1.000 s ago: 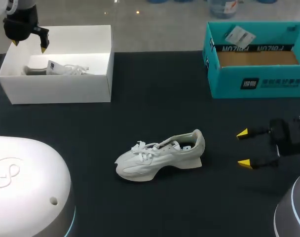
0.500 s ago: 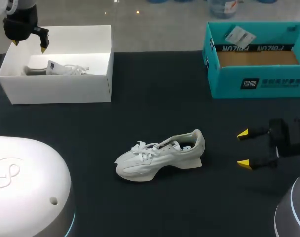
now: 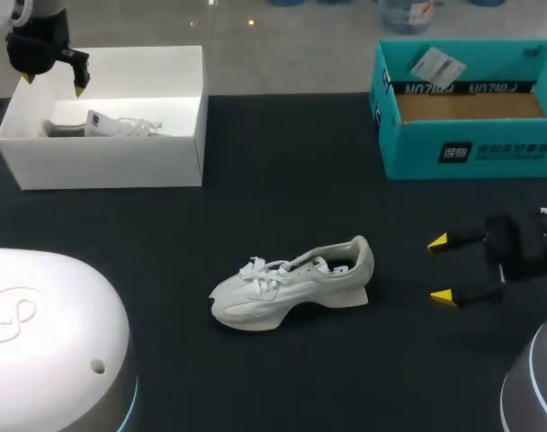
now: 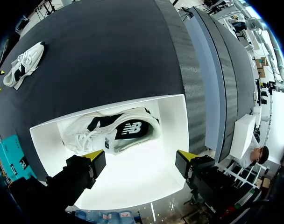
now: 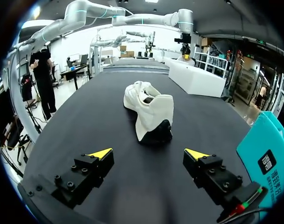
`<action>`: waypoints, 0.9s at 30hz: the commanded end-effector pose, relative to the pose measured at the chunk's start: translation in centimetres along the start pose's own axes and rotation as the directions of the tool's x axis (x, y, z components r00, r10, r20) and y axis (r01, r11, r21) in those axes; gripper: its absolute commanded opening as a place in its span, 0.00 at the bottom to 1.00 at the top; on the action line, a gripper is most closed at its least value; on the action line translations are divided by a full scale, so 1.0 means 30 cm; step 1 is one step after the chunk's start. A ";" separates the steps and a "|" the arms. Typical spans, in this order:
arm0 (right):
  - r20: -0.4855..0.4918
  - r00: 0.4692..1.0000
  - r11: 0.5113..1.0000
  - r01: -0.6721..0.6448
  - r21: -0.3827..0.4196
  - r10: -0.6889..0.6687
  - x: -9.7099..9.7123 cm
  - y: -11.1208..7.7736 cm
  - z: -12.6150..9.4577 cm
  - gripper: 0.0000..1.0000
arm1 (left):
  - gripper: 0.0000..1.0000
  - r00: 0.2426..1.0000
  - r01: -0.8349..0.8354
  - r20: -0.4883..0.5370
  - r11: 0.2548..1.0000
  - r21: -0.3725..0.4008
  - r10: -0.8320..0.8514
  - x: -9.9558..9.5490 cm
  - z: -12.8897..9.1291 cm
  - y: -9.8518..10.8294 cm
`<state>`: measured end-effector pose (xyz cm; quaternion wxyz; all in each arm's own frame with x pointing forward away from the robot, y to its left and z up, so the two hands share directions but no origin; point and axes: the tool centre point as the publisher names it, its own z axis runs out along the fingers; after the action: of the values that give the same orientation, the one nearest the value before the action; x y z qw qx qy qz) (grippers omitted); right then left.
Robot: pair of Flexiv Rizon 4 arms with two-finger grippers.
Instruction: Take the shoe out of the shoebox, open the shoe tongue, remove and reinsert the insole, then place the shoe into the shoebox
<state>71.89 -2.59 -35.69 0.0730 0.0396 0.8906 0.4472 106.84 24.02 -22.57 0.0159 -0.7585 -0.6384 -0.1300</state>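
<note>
Near side: your right tool [image 3: 440,268] is released, fingers spread wide, low over the worktop [image 3: 282,207] and just behind the heel of the shoe [image 3: 291,283]. The shoe stands on its sole mid-worktop, out of the box, laced, toe pointing away from that tool. Step in hand, as judged: steady the heel before opening the tongue. Come in level, straddle the heel, close gently; a shove would likely skate the shoe. Farther out: your left tool [image 3: 52,85], also released, hangs over the white shoebox [image 3: 112,166], which holds a second shoe [image 4: 111,130].
</note>
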 end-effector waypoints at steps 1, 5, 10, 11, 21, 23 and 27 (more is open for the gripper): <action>-0.015 1.000 1.000 0.005 -0.001 -0.005 -0.036 -0.016 0.032 1.00 | 1.00 1.000 -0.001 -0.001 1.000 -0.002 0.001 0.001 -0.002 -0.004; -0.029 0.999 1.000 0.018 -0.008 -0.018 -0.051 -0.015 0.066 1.00 | 1.00 1.000 -0.001 -0.001 1.000 -0.002 0.001 0.001 -0.002 -0.004; -0.041 0.999 1.000 0.022 -0.019 -0.023 -0.066 -0.012 0.105 1.00 | 1.00 1.000 -0.001 -0.001 1.000 -0.002 0.001 0.001 -0.002 -0.004; -0.046 0.999 1.000 0.022 -0.020 -0.023 -0.068 -0.010 0.115 1.00 | 1.00 1.000 -0.001 -0.001 1.000 -0.002 0.001 0.001 -0.002 -0.004; -0.079 0.996 0.999 0.035 -0.041 -0.038 -0.088 0.020 0.197 1.00 | 1.00 1.000 -0.001 -0.001 1.000 -0.002 0.001 0.001 -0.002 -0.004; -0.082 0.996 0.998 0.036 -0.042 -0.039 -0.096 0.025 0.205 1.00 | 1.00 1.000 -0.001 -0.001 1.000 -0.002 0.001 0.001 -0.002 -0.004; -0.097 0.994 0.998 0.042 -0.043 -0.046 -0.110 0.034 0.226 1.00 | 1.00 1.000 -0.001 -0.001 1.000 -0.002 0.001 0.001 -0.002 -0.004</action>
<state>75.51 2.38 -38.24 0.0467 -0.0013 0.8827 0.4676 106.84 24.02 -22.57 0.0159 -0.7585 -0.6384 -0.1300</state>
